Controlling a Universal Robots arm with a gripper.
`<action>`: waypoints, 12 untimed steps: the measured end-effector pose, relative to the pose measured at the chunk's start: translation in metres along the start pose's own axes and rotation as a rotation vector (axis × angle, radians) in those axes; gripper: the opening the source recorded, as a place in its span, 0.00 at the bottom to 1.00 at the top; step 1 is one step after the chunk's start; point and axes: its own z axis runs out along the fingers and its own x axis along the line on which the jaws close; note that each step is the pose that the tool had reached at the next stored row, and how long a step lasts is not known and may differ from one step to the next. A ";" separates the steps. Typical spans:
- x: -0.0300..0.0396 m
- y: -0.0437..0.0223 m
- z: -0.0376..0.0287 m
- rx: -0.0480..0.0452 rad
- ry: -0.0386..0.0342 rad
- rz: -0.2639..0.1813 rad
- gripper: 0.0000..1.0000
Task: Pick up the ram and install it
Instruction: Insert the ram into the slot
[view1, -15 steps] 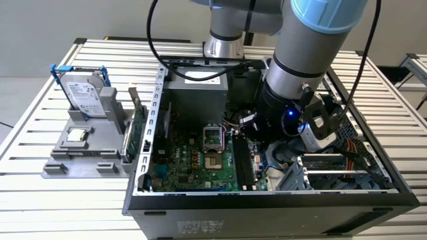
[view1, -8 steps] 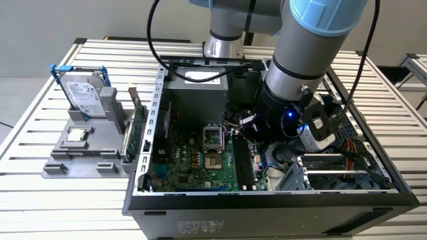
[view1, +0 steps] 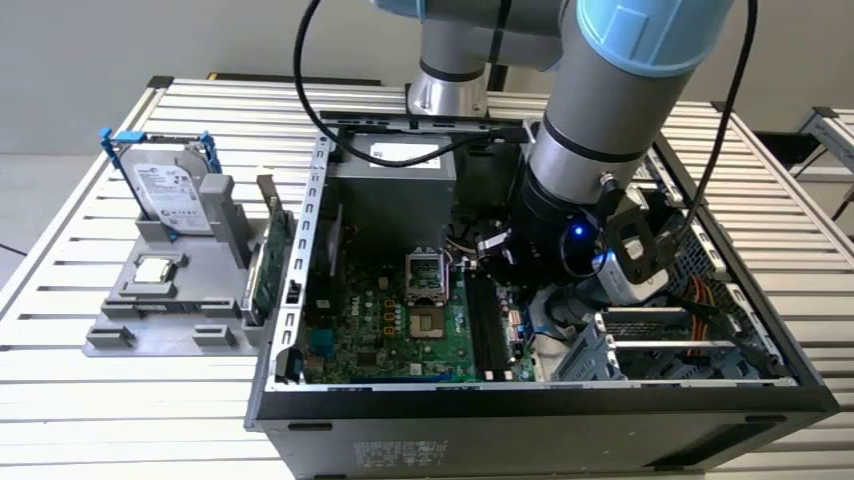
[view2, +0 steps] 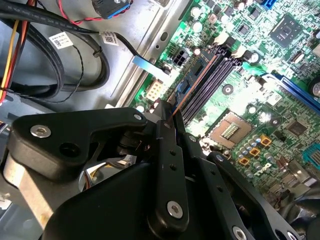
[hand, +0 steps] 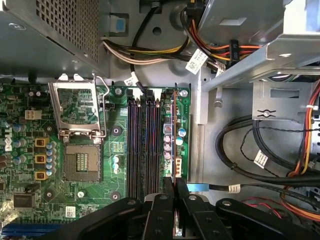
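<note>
Evidently the gripper (hand: 174, 192), low in the first wrist view's frame, is pinching the ram (view2: 192, 82) edge-on between closed fingers, holding the strip lengthwise over the motherboard's memory slots (hand: 145, 145) so it can seat straight down.

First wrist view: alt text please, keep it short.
The gripper, shut on the ram seen edge-on, hangs over the motherboard's memory slots. An open processor socket sits beside the slots, and cables run across the case floor.
</note>
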 end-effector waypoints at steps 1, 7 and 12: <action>0.0002 0.0000 0.0007 0.0000 0.0000 0.000 0.00; 0.0016 0.0000 0.0046 0.0018 0.0001 -0.001 0.00; 0.0026 -0.0001 0.0086 0.0038 0.0001 -0.002 0.00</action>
